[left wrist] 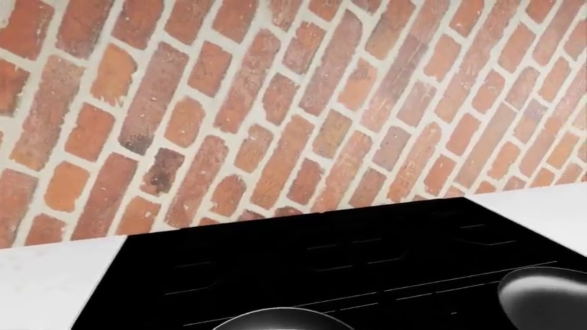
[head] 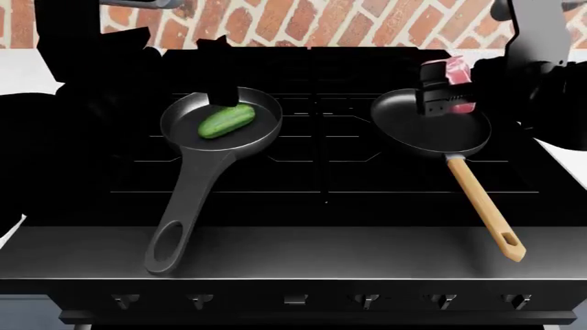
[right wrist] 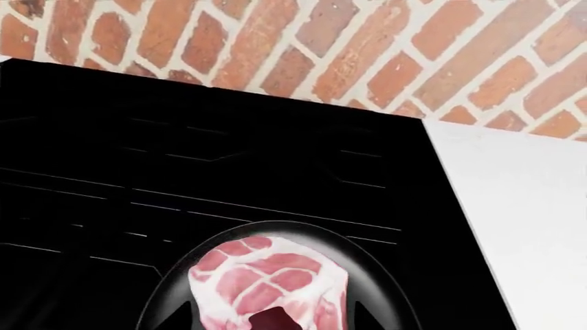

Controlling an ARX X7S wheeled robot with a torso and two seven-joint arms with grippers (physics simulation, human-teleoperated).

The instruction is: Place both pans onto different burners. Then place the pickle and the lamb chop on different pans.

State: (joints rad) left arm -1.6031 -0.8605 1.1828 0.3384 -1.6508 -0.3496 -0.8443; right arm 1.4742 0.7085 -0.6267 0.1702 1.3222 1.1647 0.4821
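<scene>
The dark grey pan (head: 261, 130) sits on a left burner (head: 137, 155) of the black stove, and the green pickle (head: 225, 122) lies inside it. My left gripper (head: 225, 93) hangs over that pan's far rim, black against black, so its jaws are unreadable. The black pan (head: 413, 130) with the wooden handle (head: 482, 206) rests on a right burner (head: 367, 168). Above it my right gripper (head: 445, 93) is shut on the lamb chop (right wrist: 271, 285), held clear of the pan (right wrist: 165, 309). The left wrist view catches only pan rims (left wrist: 280, 320).
A brick wall (head: 303, 20) backs the stove. White counter (right wrist: 513, 227) flanks it on both sides. The grey pan's long handle (head: 183, 213) and the wooden handle both point toward the front edge, where a row of knobs (head: 367, 299) sits.
</scene>
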